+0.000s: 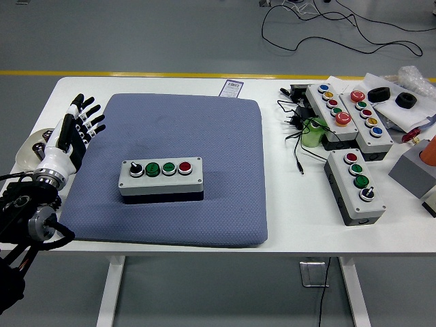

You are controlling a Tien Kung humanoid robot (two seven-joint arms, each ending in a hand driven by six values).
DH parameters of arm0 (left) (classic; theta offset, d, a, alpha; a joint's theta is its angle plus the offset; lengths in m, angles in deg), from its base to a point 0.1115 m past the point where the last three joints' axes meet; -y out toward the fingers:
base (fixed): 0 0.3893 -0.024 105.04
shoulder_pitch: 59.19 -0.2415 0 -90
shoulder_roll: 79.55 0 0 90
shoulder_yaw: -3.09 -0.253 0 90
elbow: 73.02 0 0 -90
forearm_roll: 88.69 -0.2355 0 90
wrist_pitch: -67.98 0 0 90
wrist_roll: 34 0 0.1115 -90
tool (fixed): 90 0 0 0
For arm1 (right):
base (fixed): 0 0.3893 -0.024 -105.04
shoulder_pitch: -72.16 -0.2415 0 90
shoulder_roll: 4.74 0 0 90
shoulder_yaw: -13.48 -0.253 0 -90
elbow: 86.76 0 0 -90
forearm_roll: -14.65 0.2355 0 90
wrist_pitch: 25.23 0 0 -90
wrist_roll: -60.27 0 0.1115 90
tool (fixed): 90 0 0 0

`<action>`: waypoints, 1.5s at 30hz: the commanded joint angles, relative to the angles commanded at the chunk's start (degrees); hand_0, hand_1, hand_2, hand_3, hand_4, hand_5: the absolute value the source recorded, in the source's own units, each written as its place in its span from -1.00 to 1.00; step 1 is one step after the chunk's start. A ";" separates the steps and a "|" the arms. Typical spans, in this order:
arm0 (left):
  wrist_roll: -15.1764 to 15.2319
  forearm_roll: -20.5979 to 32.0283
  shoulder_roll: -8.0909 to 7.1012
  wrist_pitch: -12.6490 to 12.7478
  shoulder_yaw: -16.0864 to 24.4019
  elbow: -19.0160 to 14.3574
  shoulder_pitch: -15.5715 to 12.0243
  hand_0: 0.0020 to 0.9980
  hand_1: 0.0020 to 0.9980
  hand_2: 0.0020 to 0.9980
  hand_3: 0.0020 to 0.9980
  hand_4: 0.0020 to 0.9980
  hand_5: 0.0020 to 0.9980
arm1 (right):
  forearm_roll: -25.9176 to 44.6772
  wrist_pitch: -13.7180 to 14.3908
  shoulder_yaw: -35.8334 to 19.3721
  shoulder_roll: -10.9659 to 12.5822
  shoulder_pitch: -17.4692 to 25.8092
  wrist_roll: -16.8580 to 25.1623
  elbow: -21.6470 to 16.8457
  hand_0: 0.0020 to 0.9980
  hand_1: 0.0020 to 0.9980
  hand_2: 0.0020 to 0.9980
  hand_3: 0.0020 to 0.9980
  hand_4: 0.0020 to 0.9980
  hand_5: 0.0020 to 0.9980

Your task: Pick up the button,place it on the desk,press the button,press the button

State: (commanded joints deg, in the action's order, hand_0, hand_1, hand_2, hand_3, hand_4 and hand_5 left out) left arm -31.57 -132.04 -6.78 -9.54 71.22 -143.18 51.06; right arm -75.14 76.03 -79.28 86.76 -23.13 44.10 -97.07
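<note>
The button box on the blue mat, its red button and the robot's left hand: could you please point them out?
button box (161, 182), head view, grey front wall.
red button (184, 166), head view, cap centre.
left hand (70, 134), head view, back of the palm.
</note>
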 joint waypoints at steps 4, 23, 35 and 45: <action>-0.02 -0.04 0.01 0.08 0.14 0.13 0.07 0.72 0.81 0.89 0.89 0.31 1.00 | 0.14 -0.02 0.10 0.00 -0.15 0.04 0.00 0.32 0.30 0.40 0.21 -0.09 -0.34; 0.16 -0.03 0.13 0.95 1.62 0.35 0.06 0.72 0.81 0.89 0.89 0.31 1.00 | -0.07 -0.14 0.09 0.10 -0.32 0.14 0.00 0.32 0.30 0.40 0.21 -0.09 -0.34; -0.05 -0.21 0.16 0.56 2.02 0.42 0.00 0.72 0.81 0.89 0.89 0.31 1.00 | -0.14 -0.15 0.04 0.07 -0.40 0.07 0.00 0.32 0.30 0.40 0.21 -0.09 -0.34; -0.10 -0.68 0.21 0.31 2.20 0.49 -0.04 0.72 0.81 0.89 0.89 0.31 1.00 | -0.20 -0.16 0.08 0.10 -0.44 0.13 0.00 0.32 0.30 0.40 0.21 -0.09 -0.34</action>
State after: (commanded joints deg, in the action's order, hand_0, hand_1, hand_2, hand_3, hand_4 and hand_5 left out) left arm -31.67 -132.72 -6.58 -9.23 73.42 -142.69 51.02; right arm -75.34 75.87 -79.20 86.86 -23.56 44.24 -97.07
